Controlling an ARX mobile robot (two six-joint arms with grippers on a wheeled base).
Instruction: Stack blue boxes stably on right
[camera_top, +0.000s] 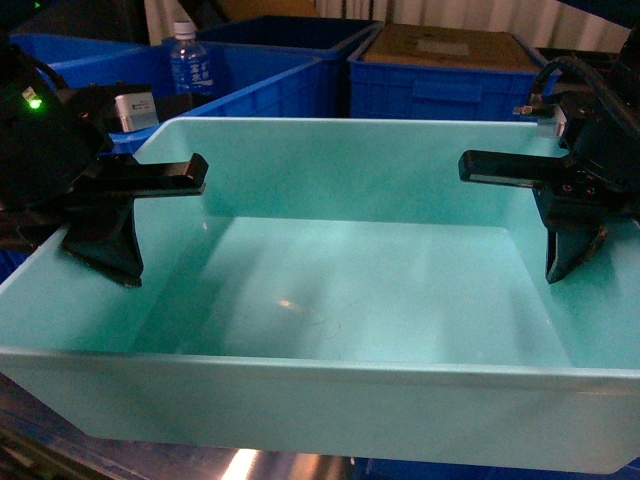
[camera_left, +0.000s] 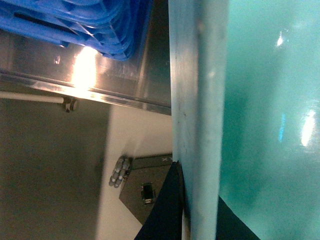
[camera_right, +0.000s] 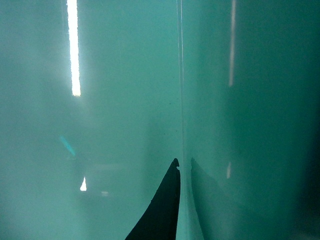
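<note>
you see the turquoise tub filling most of the head view, near the camera, its near wall low in the picture and its far wall high. its inside is bare and shiny. it looks raised, held at its two short sides, but what is under it you cannot tell.

behind it, at the far side, stand the royal-blue crates; one on the right has a brown flat cover on top. in the far left crate there is a water bottle with a white cap.

your left gripper sits over the left wall of the tub, one finger inside and the other outside, so it is pinching this wall; the left wrist view shows the wall between the dark fingers. your right gripper does the same on the right wall, pinching it, with a dark finger against the turquoise plastic.
</note>
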